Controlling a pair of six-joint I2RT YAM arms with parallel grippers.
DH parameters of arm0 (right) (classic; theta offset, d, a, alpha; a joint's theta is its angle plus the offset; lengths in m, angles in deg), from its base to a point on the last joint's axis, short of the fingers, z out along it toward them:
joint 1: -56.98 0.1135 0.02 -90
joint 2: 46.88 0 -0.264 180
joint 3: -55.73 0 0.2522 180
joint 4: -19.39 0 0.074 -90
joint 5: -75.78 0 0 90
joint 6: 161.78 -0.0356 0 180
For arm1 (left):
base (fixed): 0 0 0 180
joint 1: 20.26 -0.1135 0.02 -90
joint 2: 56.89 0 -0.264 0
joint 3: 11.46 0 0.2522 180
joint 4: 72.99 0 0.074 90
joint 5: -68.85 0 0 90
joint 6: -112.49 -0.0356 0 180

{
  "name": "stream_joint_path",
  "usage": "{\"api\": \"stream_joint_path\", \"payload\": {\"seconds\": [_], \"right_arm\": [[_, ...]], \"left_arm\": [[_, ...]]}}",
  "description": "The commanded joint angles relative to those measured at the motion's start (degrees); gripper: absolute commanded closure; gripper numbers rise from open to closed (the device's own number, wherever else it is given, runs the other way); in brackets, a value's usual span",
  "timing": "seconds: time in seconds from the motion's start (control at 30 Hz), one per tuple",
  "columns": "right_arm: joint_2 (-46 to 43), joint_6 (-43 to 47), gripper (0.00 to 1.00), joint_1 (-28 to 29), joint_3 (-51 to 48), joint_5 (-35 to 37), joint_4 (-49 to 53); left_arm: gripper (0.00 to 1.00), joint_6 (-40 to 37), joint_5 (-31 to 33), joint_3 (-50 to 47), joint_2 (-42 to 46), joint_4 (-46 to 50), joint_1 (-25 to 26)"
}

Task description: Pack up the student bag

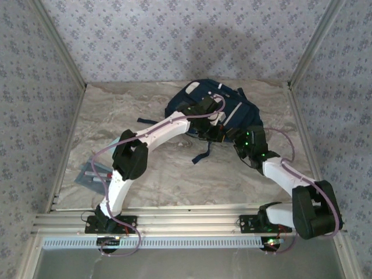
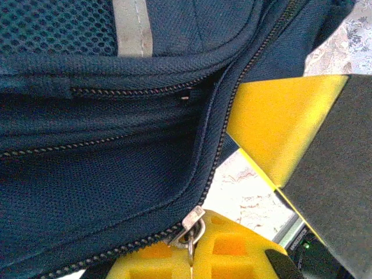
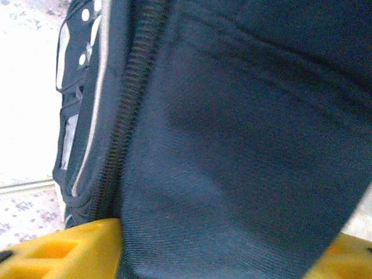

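The bag (image 1: 195, 96) lay on the marble-patterned table (image 1: 145, 110), far from the arm bases and a little right of centre, with a dark strap trailing toward the near side. Both arms reached in to its near edge. The left claw (image 1: 210, 116) was on the bag's near left part and the right claw (image 1: 228, 136) was just beside it, nearer and to the right.

In the left wrist view the bag (image 2: 87, 174) showed as navy mesh fabric crossed by zip lines. The left claw (image 2: 192, 256) was closed, its yellow fingers pressed together on the metal zip pull (image 2: 192, 228), which stuck out from the seam between them.

In the right wrist view the right claw (image 3: 203, 261) had its yellow fingers (image 3: 58, 250) standing apart, with a broad fold of the bag (image 3: 232, 145) filling the gap. I could not tell whether they were clamping it or only standing around it.

A small flat packet (image 1: 93, 173) lay on the table at the near left, well apart from the bag.
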Motion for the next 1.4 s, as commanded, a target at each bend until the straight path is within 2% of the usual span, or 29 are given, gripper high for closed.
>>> {"api": "stream_joint_path", "payload": {"seconds": [0.0,0.07,0.1,0.13,0.3,0.6,0.77,0.9,0.93,0.97,1.0,1.03,1.07,1.13,1.23,1.37], "right_arm": [[2.4,0.2,0.64,-0.3,-0.3,7.3,-6.2],[2.6,2.8,0.83,-0.4,-0.1,8.7,-6.8],[2.6,3.9,0.98,-0.6,0.2,8.9,-6.5],[2.4,4.8,1.0,-0.9,0.4,9.0,-6.2],[-0.7,7.3,1.0,-2.4,0.2,9.9,-3.6],[-6.7,11.6,1.0,-5.9,-0.9,10.4,2.4],[-8.4,12.9,1.0,-7.2,-1.5,10.3,3.9],[-8.0,13.5,1.0,-7.1,-1.0,8.4,4.5],[-7.6,14.2,1.0,-7.1,-0.5,7.3,5.1],[-7.2,14.5,1.0,-7.0,0.2,6.3,6.1],[-6.8,15.1,0.88,-7.0,1.0,4.5,7.4],[-6.5,15.4,0.7,-6.8,1.8,2.8,8.9],[-6.4,15.6,0.55,-6.5,2.3,1.5,10.3],[-6.8,16.9,0.38,-5.6,3.1,-0.5,13.4],[-8.2,19.3,0.32,-4.6,4.4,-1.5,18.3],[-9.5,21.8,0.26,-3.5,6.1,-1.7,22.5]], "left_arm": [[1.0,-0.6,-7.0,0.1,1.9,-1.4,1.7],[1.0,-1.2,-8.1,-0.2,2.2,-0.9,1.5],[1.0,-1.4,-8.5,-2.5,2.5,-0.6,1.3],[1.0,-1.7,-8.5,-3.5,2.9,-0.4,1.1],[1.0,-2.7,-6.0,-8.5,4.8,-0.3,-2.0],[1.0,-9.0,4.7,-12.2,5.8,5.2,-10.6],[1.0,-9.5,6.9,-13.9,6.2,5.9,-14.5],[1.0,-9.2,7.1,-14.6,6.8,5.8,-15.1],[0.99,-8.8,6.1,-14.5,7.0,5.7,-15.1],[0.91,-8.3,5.0,-14.6,7.2,5.6,-15.0],[0.76,-7.9,3.8,-14.4,7.6,5.4,-14.9],[0.61,-7.4,2.8,-14.4,8.1,5.6,-14.7],[0.53,-7.0,2.1,-14.4,8.7,5.5,-14.6],[0.44,-6.3,1.5,-14.5,10.3,5.2,-14.4],[0.37,-5.0,1.8,-14.6,12.5,4.0,-14.4],[0.36,-1.5,2.4,-15.1,13.1,-0.3,-14.6]]}}
